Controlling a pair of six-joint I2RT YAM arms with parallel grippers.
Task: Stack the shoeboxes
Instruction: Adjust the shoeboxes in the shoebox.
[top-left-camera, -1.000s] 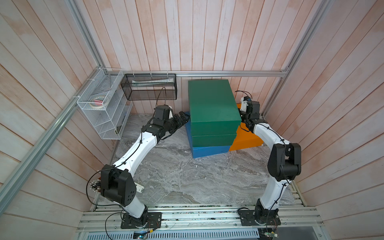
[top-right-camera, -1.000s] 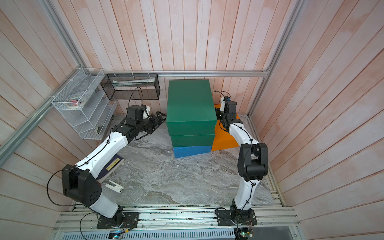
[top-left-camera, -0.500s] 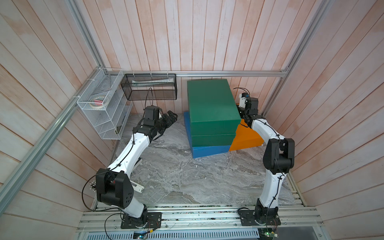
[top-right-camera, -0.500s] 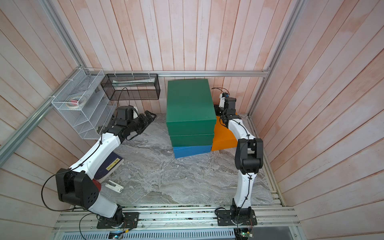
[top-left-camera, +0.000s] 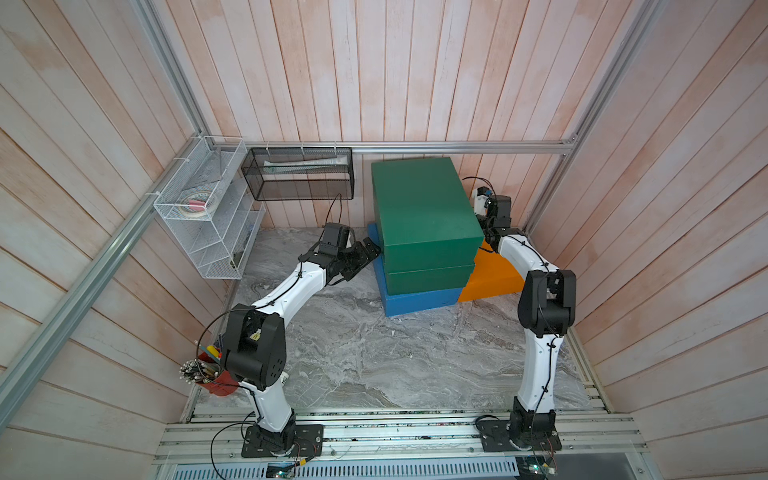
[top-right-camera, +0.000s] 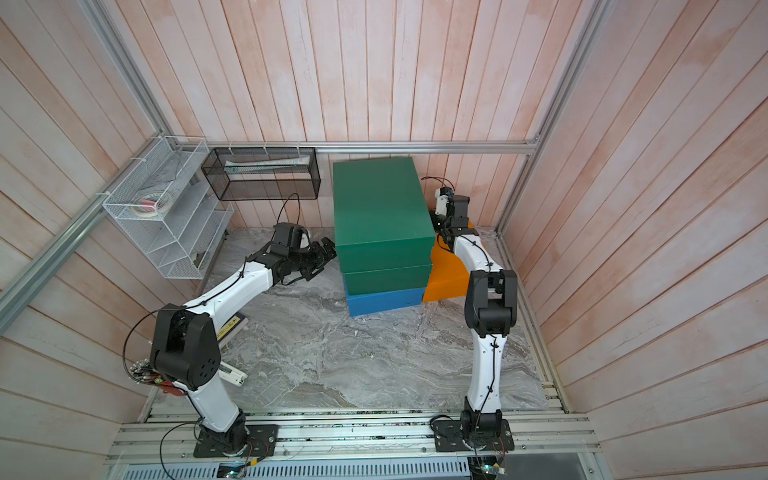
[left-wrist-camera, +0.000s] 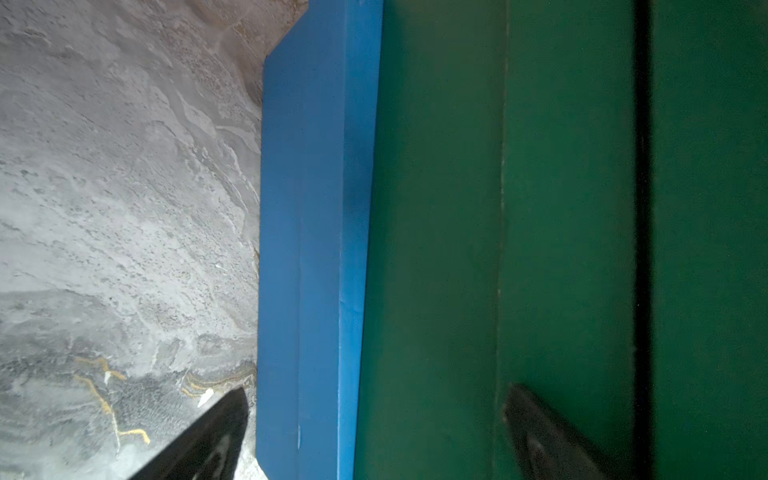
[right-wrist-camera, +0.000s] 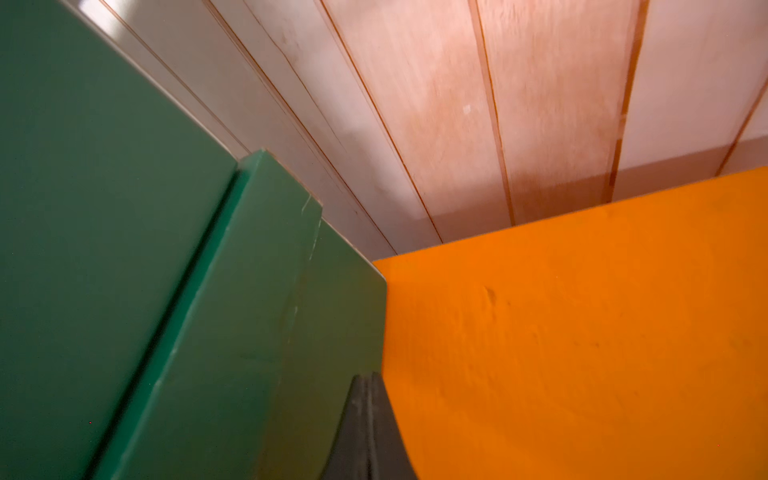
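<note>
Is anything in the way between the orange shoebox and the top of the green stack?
Nothing visible lies on the top green shoebox. Only the right arm reaches over the orange shoebox, with the right gripper shut beside it.

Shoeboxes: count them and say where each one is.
4. One dark green box tops the stack, the second green box lies under it, the blue box at the bottom; the orange box sits beside the stack, by the right arm. Others could hide behind.
</note>
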